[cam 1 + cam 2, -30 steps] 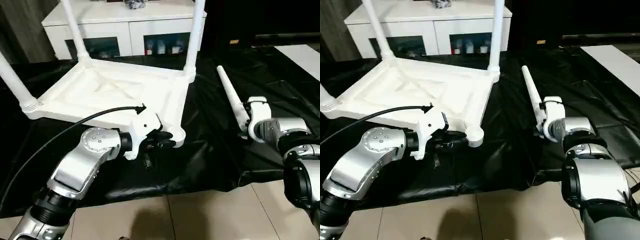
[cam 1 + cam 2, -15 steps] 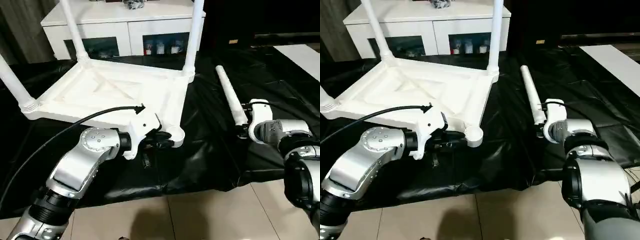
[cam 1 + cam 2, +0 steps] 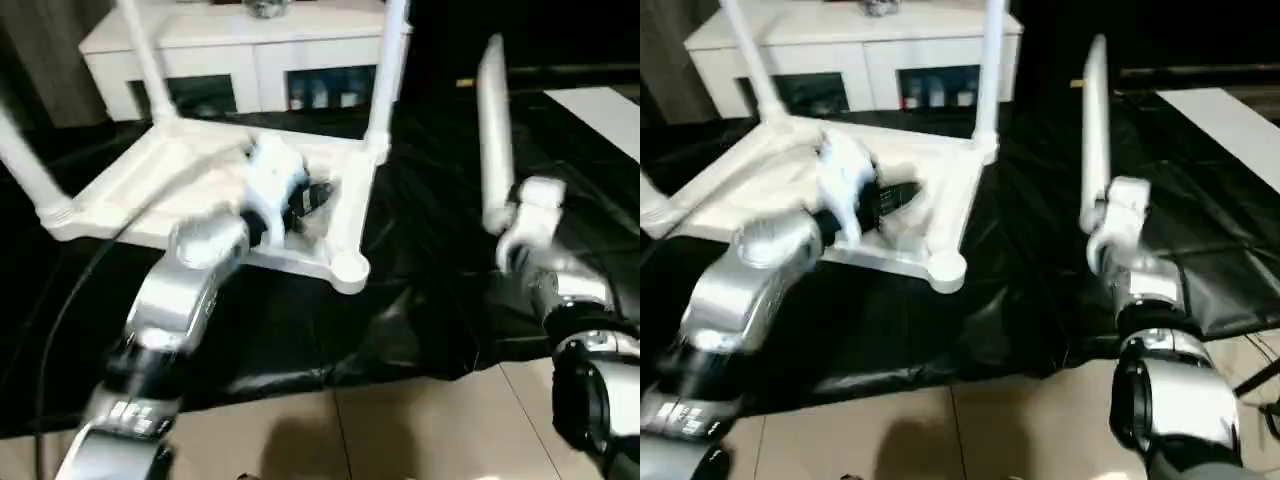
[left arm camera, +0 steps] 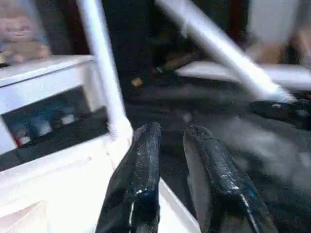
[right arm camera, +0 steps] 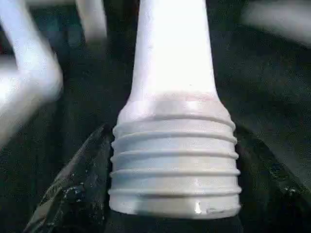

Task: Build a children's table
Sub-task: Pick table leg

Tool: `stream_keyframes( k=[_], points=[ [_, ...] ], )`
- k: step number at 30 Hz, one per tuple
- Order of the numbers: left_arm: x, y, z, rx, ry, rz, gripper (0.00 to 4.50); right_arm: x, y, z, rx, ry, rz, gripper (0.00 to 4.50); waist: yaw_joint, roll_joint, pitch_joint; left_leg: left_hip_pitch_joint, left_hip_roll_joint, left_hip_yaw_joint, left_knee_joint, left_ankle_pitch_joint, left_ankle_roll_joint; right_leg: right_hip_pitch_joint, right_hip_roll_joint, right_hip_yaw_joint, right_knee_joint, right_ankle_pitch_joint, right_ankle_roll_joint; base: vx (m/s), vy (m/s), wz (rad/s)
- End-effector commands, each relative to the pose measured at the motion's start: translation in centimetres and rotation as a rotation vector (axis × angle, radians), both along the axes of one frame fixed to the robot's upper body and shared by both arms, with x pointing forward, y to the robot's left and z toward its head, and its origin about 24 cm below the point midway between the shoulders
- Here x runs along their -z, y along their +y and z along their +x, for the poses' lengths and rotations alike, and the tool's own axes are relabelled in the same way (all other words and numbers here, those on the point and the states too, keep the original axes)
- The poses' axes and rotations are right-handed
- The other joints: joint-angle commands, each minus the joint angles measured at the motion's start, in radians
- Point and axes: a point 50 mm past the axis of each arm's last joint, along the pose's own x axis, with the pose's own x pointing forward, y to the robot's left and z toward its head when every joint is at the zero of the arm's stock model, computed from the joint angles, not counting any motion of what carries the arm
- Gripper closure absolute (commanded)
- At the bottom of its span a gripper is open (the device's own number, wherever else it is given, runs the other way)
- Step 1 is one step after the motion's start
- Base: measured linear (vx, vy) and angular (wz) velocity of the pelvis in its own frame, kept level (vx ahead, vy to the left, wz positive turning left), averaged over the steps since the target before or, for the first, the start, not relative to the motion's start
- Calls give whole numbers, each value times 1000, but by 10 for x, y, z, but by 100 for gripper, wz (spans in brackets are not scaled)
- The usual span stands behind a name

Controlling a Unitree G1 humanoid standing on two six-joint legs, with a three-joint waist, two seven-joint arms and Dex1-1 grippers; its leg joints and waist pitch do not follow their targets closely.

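Observation:
The children's table [image 3: 205,190] lies upside down on the black sheet, with three white legs [image 3: 388,70] standing up from its corner sockets. The near corner socket [image 3: 350,268] holds no leg. My right gripper [image 3: 503,235] is shut on the fourth leg [image 3: 492,120] just above its threaded end [image 5: 175,165] and holds it nearly upright, off the sheet, to the right of the table. My left gripper [image 4: 173,131] hovers over the table's underside, its black fingers [image 4: 141,179] a narrow gap apart with nothing between them.
A white cabinet [image 3: 250,65] with dark glass doors stands right behind the table. The black sheet [image 3: 420,300] covers a raised surface under the work, and light tiles [image 3: 400,430] lie in front. A flat white board [image 3: 605,110] rests at the far right.
My right gripper has lifted the loose leg off the sheet and tipped it upright. My left arm has risen from the table's near edge to above its underside.

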Motion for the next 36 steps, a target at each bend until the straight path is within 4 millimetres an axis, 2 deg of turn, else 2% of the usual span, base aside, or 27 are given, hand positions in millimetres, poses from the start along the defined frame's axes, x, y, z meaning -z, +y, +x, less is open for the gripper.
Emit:
stream_keyframes(
  k=[1, 2, 3, 4, 5, 6, 7, 8, 9, 12, 14, 17, 18, 19, 21, 25, 28, 32, 33, 36],
  points=[
    [-11, -1, 4, 13, 27, -129, 316, -33, 17, -6, -60, -277, -38, 174, 11, -11, -85, 14, 1, 8, -55, -142, 77, 60, -32, 26, -63, -104, -234, 0, 0, 0],
    [-11, -1, 4, 17, 28, -132, 309, -34, 18, -6, -65, -283, -40, 174, 10, -12, -86, 15, 3, 6, -55, -141, 81, 60, -33, 26, -59, -101, -237, 0, 0, 0],
    [-15, -6, 2, 83, 47, -189, 305, -45, 37, -12, -158, -402, -72, 174, 12, -8, -86, 14, 2, 5, -58, -145, 89, 61, -32, 24, -60, -110, -238, 0, 0, 0],
    [-15, -6, 2, 83, 47, -189, 298, -45, 37, -12, -158, -402, -72, 174, 10, -10, -85, 13, 4, 4, -58, -150, 92, 59, -32, 24, -61, -114, -237, 0, 0, 0],
    [-17, -10, 2, 115, 62, -221, 275, -49, 49, -16, -222, -449, -99, 174, 5, -10, -83, 11, 3, 1, -61, -159, 91, 62, -28, 21, -62, -135, -240, 0, 0, 0],
    [-19, -13, 1, 145, 81, -252, 275, -52, 61, -19, -283, -484, -120, 174, 5, -6, -80, 15, 4, 3, -61, -184, 89, 57, -28, 23, -66, -160, -239, 0, 0, 0],
    [-22, -18, -1, 204, 130, -306, 264, -52, 82, -25, -395, -515, -147, 174, 6, -6, -78, 17, 5, 4, -64, -207, 80, 57, -28, 24, -69, -184, -234, 0, 0, 0],
    [-22, -18, -1, 204, 130, -306, 264, -52, 82, -25, -395, -515, -147, 174, 6, -6, -78, 17, 5, 2, -66, -213, 78, 58, -29, 23, -69, -190, -233, 0, 0, 0],
    [-24, -21, -2, 239, 152, -353, 249, -48, 97, -29, -475, -518, -180, 174, 3, 1, -77, 18, 6, 0, -68, -228, 71, 56, -27, 22, -72, -199, -230, 0, 0, 0],
    [-31, -22, -1, 259, 165, -431, 222, -38, 118, -37, -593, -516, -230, 174, 4, -4, -77, 15, 5, -1, -69, -237, 58, 59, -28, 24, -72, -190, -235, 0, 0, 0],
    [-33, -20, 2, 245, 181, -471, 215, -35, 127, -42, -637, -528, -245, 174, 3, -4, -77, 15, 5, -2, -69, -242, 60, 60, -28, 26, -72, -190, -234, 0, 0, 0],
    [-35, -18, 4, 227, 193, -503, 178, -33, 133, -46, -670, -532, -251, 174, 5, -3, -77, 14, 5, -4, -70, -212, 69, 63, -27, 26, -70, -153, -231, 0, 0, 0],
    [-37, -16, 5, 226, 202, -544, 178, -29, 139, -49, -701, -529, -258, 174, 6, -7, -77, 13, 4, -3, -70, -211, 72, 64, -28, 27, -70, -156, -229, 0, 0, 0],
    [-38, -16, 5, 227, 204, -553, 154, -28, 140, -50, -710, -528, -262, 174, 6, -7, -77, 12, 4, -3, -69, -208, 72, 64, -28, 27, -69, -154, -229, 0, 0, 0],
    [-41, -15, 5, 244, 219, -595, 144, -25, 145, -55, -743, -536, -291, 174, 8, -5, -79, 14, 5, -3, -68, -197, 72, 63, -30, 27, -67, -146, -233, 0, 0, 0],
    [-37, -11, 11, 158, 233, -575, 104, -23, 150, -57, -773, -527, -315, 174, 4, -4, -75, 12, 5, -5, -71, -220, 72, 63, -28, 26, -73, -178, -221, 0, 0, 0],
    [-35, -9, 14, 127, 250, -584, 98, -22, 151, -57, -776, -522, -325, 174, 3, -6, -73, 12, 4, -5, -72, -236, 63, 63, -28, 27, -77, -211, -205, 0, 0, 0],
    [-33, -7, 15, 119, 280, -598, 98, -21, 152, -57, -774, -517, -332, 174, 4, -7, -76, 12, 5, -5, -71, -217, 64, 62, -29, 27, -73, -180, -212, 0, 0, 0],
    [-33, -7, 15, 116, 283, -598, 125, -21, 152, -57, -775, -516, -332, 174, 4, -8, -76, 12, 4, -5, -70, -210, 69, 63, -29, 27, -72, -169, -214, 0, 0, 0],
    [-31, -7, 13, 123, 303, -611, 138, -20, 154, -57, -779, -515, -344, 174, 5, -8, -76, 11, 4, -4, -70, -203, 72, 63, -29, 27, -71, -165, -221, 0, 0, 0]
  ],
)
